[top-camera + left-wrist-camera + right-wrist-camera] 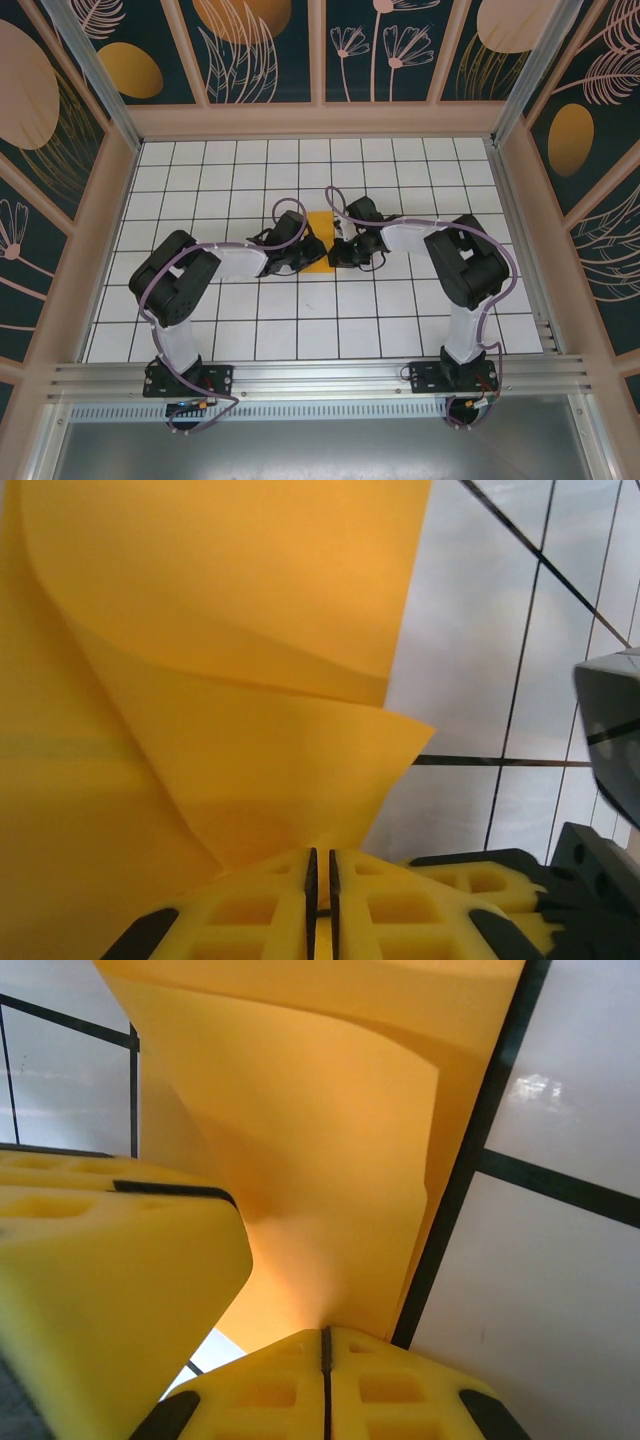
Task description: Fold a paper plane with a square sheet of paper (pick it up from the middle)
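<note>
The square sheet of paper is orange-yellow and sits mid-table between my two grippers, lifted into a curl. In the left wrist view the paper bends over itself and narrows down into my left gripper, whose yellow fingers are not yet shut on its near edge. My left gripper reaches for the sheet from the left. From the right, my right gripper meets it. In the right wrist view the paper runs down into my right gripper, shut on it. The two grippers are almost touching.
White tiles with black grid lines lie under the paper. The right gripper's yellow-and-black finger shows beside my left one. The left gripper's yellow finger crowds the right wrist view. Wooden walls enclose the table.
</note>
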### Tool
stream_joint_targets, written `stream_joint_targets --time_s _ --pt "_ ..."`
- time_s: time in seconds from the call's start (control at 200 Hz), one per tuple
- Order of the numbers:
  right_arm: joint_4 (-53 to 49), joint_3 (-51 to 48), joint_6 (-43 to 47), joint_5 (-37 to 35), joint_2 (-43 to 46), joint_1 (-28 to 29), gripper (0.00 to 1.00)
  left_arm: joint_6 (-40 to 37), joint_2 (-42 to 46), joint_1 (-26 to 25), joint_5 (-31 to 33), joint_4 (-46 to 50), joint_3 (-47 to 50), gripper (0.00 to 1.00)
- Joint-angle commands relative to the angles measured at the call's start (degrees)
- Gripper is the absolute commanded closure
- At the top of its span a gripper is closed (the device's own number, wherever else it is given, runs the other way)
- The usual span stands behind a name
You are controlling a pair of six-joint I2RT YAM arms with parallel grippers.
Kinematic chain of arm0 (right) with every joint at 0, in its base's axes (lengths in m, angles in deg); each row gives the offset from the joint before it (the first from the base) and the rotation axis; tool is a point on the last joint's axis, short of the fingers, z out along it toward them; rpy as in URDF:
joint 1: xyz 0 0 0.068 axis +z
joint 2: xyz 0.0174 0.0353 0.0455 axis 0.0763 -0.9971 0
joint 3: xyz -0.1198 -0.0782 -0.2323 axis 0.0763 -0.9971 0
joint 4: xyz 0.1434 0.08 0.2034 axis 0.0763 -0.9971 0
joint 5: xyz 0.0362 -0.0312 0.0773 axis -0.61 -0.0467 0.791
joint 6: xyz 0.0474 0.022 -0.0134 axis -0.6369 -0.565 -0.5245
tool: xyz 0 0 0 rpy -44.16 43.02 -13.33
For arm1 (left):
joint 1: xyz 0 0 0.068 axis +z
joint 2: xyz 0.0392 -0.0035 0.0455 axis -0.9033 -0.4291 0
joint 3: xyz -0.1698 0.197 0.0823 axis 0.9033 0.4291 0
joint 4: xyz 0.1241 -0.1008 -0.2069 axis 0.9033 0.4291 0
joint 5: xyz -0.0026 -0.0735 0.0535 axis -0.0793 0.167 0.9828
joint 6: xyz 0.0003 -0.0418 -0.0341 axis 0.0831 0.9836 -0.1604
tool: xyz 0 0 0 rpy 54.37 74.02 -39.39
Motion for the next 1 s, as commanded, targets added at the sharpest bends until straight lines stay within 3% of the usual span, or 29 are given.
stream_joint_targets --time_s 0.0,0.265,0.691,0.996 --pt "-3.8 -2.2 0.7 -5.0 -2.4 -0.1 0.95 2.0 -0.1 -0.5 -2.0 -2.0 1.1 0.87" --pt "-4.2 -2.6 1.0 -5.5 -2.5 -0.1 0.95 2.6 -2.4 -0.8 -0.5 0.0 1.3 0.89" --pt "-7.3 -4.4 4.8 -11.8 -2.8 0.3 0.97 1.2 -3.1 -0.4 8.2 9.1 -2.6 0.92" --pt "-7.8 -5.3 4.8 -13.7 -3.4 0.4 0.98 -1.9 -3.7 2.1 8.7 11.3 -6.5 0.91"
